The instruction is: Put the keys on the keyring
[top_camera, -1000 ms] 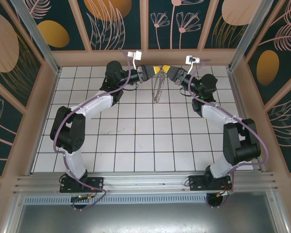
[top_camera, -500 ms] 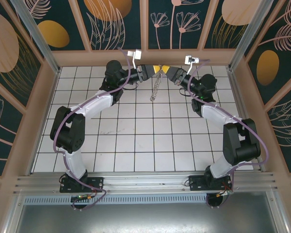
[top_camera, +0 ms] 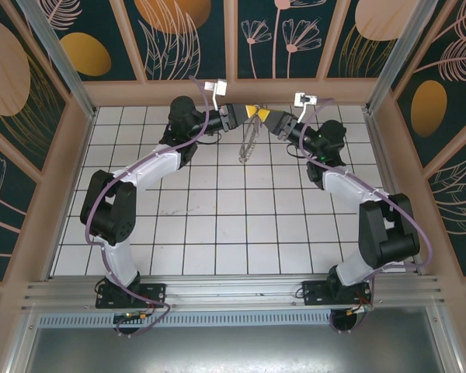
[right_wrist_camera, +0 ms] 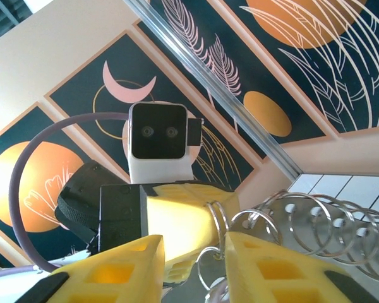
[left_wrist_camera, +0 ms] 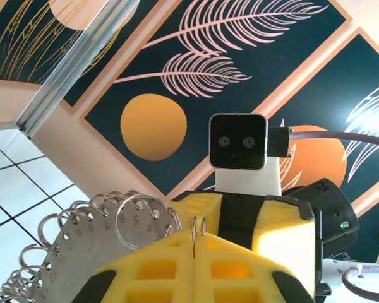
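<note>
**Keyring held aloft at the back wall**

Over the white tiled floor (top_camera: 217, 217), at the upper centre of the overhead view, the keyring (top_camera: 248, 144) hangs from the left gripper (left_wrist_camera: 194, 243), which is clamped tight on its rim. The right gripper (right_wrist_camera: 194, 262) faces it, jaws partly apart around the small loops (right_wrist_camera: 316, 221); I cannot tell if they pinch anything. Threading probably needs a square, slow approach, since the crowded loops could snag.

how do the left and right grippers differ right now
The left gripper is shut, its jaws pinching a thin wire loop of the keyring; the right gripper stands open, with a small loop in the gap. In the top view the left reaches in from the left, the right from the right. Both are yellow-tipped and meet tip to tip at the ring.
</note>
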`<state>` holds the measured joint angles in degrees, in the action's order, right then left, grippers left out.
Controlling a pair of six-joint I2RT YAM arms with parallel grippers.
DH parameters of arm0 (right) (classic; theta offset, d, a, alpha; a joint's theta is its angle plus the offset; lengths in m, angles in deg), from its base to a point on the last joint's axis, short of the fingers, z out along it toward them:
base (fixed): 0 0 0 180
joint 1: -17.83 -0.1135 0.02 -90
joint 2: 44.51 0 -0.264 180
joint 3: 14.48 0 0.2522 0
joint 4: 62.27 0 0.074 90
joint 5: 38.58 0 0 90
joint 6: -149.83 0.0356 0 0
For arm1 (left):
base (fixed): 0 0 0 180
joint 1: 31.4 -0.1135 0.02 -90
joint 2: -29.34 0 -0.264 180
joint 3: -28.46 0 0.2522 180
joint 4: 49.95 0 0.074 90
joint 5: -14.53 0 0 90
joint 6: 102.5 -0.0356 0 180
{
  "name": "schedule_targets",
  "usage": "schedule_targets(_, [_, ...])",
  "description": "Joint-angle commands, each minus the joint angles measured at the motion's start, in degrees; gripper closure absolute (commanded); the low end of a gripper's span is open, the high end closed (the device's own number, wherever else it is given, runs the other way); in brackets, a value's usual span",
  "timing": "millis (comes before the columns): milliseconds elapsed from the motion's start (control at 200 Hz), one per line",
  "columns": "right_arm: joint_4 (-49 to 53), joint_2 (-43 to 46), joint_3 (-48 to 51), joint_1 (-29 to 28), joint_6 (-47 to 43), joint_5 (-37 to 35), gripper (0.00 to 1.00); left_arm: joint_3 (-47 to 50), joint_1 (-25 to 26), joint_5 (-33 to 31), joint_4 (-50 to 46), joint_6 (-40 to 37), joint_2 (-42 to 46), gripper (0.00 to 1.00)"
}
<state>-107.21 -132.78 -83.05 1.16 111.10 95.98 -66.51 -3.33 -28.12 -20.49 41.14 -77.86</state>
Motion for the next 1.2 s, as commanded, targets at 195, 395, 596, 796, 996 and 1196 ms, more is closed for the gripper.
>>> schedule_targets(195, [0.21,6.31,3.48,-1.02,-4.96,-0.17,0.65,-1.18,0.57,1.26,-0.27,-5.47,2.25,1.00])
schedule_targets(395, [-3.82,5.92,4.45,-0.99,-3.23,0.18,0.66,-0.98,1.27,3.06,-0.07,-6.27,2.65,1.00])
schedule_targets(596, [-5.82,5.51,5.15,-0.67,-2.98,0.23,0.66,-0.82,1.77,3.88,-0.34,-6.97,3.67,1.00])
schedule_targets(796, [-6.29,10.68,8.13,1.75,-3.01,0.32,0.65,0.50,1.79,2.98,-2.62,-9.70,5.77,1.00])
schedule_targets(996, [-1.39,16.34,9.64,2.11,-7.06,0.71,0.64,0.97,1.84,3.21,-6.08,-14.15,7.38,1.00])
schedule_targets(1196, [-3.31,15.49,8.85,2.07,-5.89,2.00,0.62,1.13,1.99,4.16,-6.40,-14.61,7.84,1.00])
